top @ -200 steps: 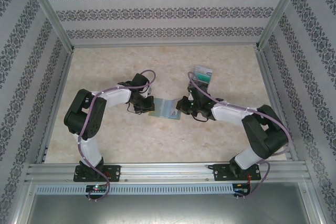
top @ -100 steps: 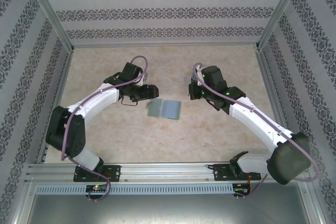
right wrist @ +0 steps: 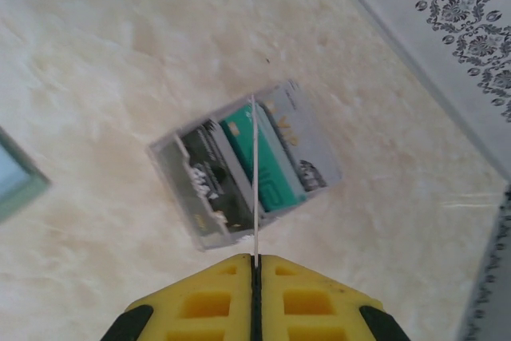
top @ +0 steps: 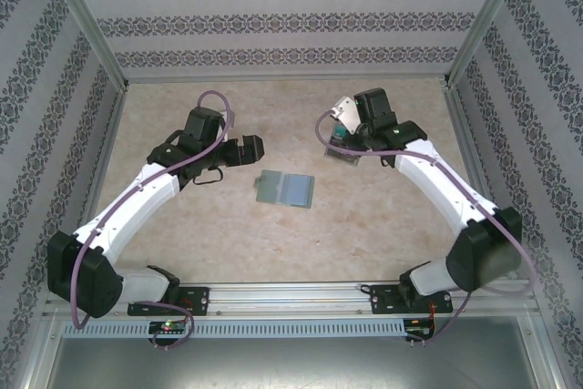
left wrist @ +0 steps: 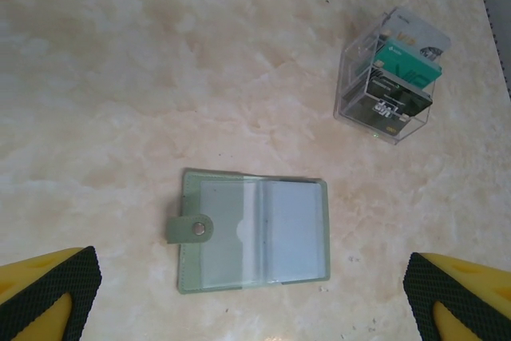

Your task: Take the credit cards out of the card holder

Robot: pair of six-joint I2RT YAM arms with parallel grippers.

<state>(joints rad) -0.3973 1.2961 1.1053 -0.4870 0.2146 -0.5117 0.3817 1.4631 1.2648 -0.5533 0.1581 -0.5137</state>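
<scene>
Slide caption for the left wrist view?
Left end effector open above the unfolded card holder; credit cards in a clear box nearby.

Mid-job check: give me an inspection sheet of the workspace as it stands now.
Surface: pale marbled table, bare around the things.
Job's things: card holder lies open and flat, no card seen in its pockets; credit cards stand in a clear box apart from it; one card hangs edge-on above the box.
Clutter: nothing seen.
Grippers: left gripper open wide, empty; right gripper shut on the card.
Cables: purple cables along both arms, off the things.
Surroundings: patterned walls, metal frame.
</scene>
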